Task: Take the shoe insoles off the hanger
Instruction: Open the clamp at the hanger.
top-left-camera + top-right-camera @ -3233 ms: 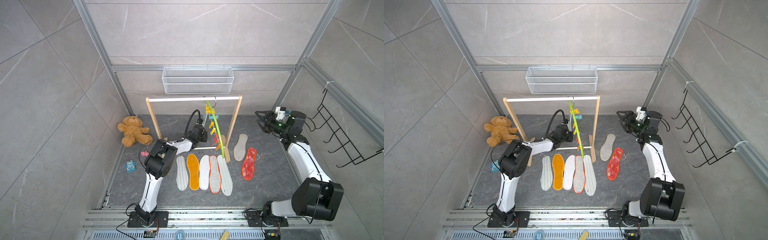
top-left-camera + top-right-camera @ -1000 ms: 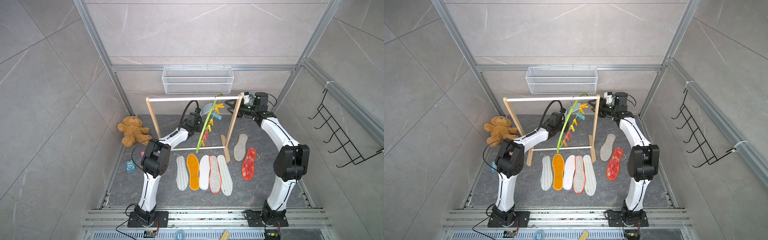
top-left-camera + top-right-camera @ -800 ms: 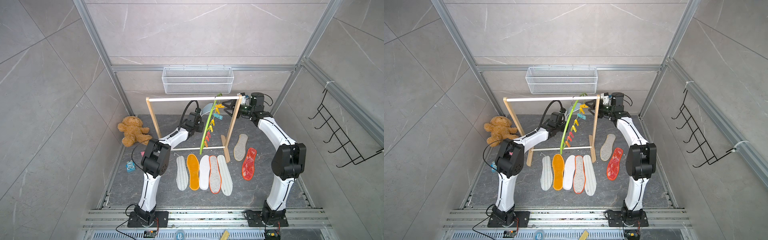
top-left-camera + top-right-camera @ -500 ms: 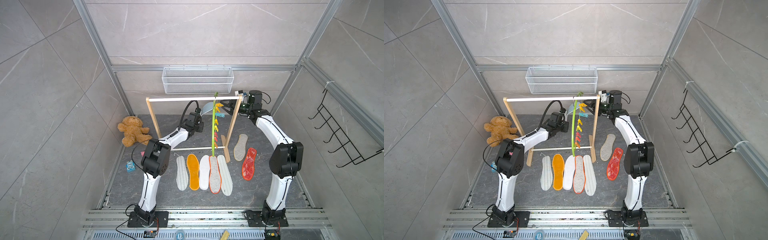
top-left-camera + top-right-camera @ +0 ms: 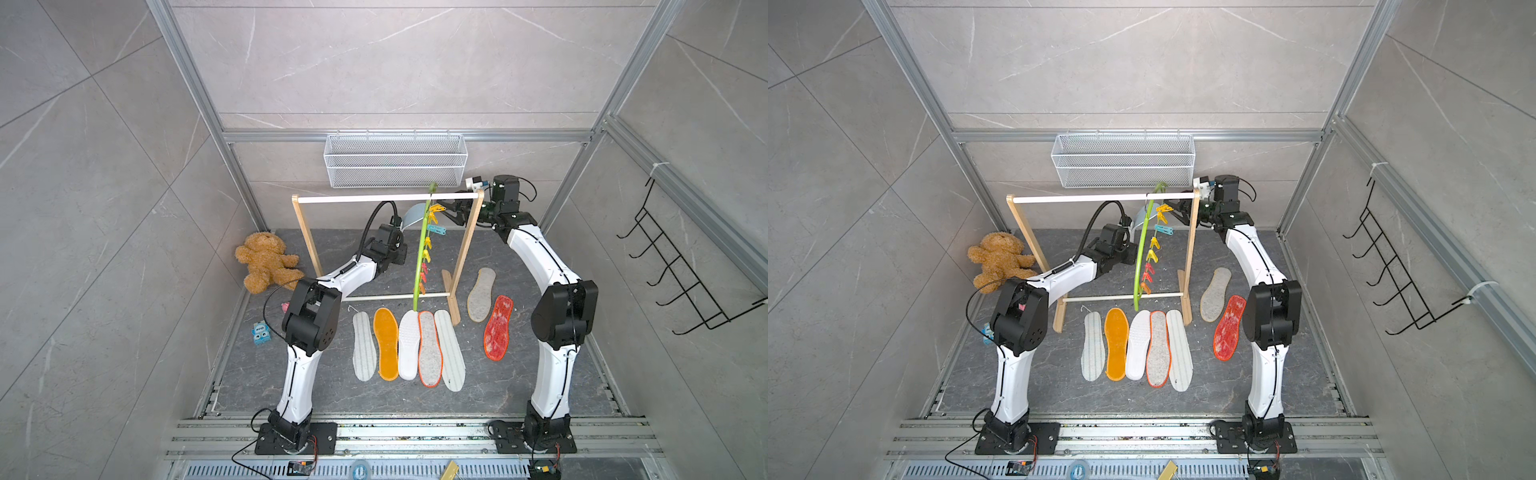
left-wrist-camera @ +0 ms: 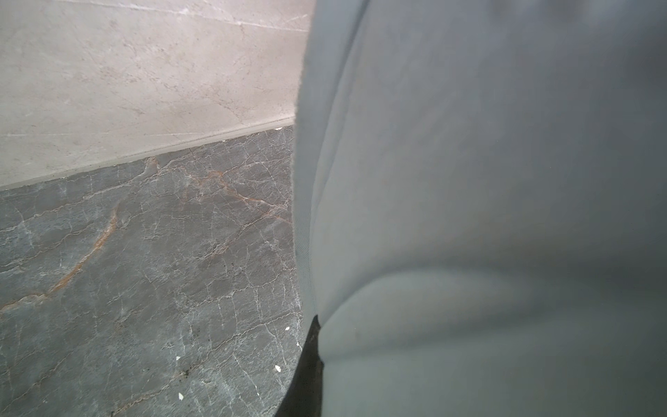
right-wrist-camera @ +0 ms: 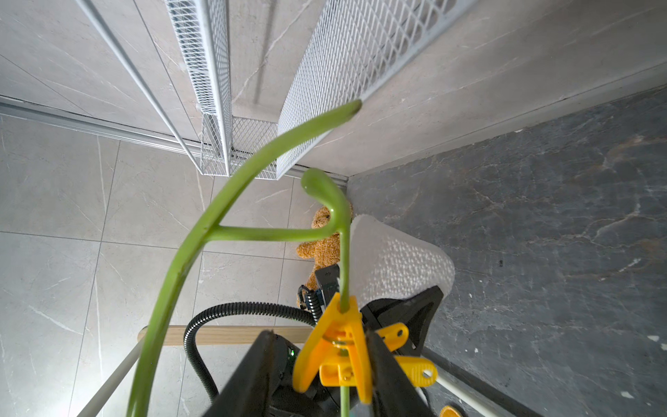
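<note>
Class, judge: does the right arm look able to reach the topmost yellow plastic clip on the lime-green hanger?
Probably yes: the right gripper straddles the topmost yellow plastic clip, nothing between.

On my feed the hanger is lime green, strung with yellow clips, a blue clip and red and orange clips. Across the dark grey floor, veined white and rust, I count two pale striped insoles, an orange-yellow insole, a white insole, a grey insole rimmed in orange, a beige-grey felt insole and a red mesh insole. The blue-grey insole shows a white dotted underside in my right wrist view, and the teddy bear is golden brown.
</note>
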Tool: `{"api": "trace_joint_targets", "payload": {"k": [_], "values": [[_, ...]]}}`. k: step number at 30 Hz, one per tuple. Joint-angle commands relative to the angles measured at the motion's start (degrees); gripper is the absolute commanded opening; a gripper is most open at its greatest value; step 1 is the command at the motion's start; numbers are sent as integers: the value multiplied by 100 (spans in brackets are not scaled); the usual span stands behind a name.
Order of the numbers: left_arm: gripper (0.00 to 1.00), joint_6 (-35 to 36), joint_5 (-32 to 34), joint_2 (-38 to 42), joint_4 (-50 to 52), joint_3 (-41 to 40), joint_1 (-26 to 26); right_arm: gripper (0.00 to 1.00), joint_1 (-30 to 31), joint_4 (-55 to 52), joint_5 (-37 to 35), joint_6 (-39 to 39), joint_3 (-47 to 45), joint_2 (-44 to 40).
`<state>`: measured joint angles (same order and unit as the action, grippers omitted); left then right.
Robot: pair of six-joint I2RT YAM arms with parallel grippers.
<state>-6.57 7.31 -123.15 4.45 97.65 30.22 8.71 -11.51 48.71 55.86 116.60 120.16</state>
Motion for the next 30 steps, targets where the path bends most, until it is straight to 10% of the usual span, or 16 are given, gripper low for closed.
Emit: {"api": "trace_joint_targets", "payload": {"k": [1,30], "values": [[0,69,32,131,-173,-9,-7,41,66,-207,17,-128,227,122],[0,-14,71,186,-243,-148,-41,20,97,-515,-173,-309,236,43]]}}
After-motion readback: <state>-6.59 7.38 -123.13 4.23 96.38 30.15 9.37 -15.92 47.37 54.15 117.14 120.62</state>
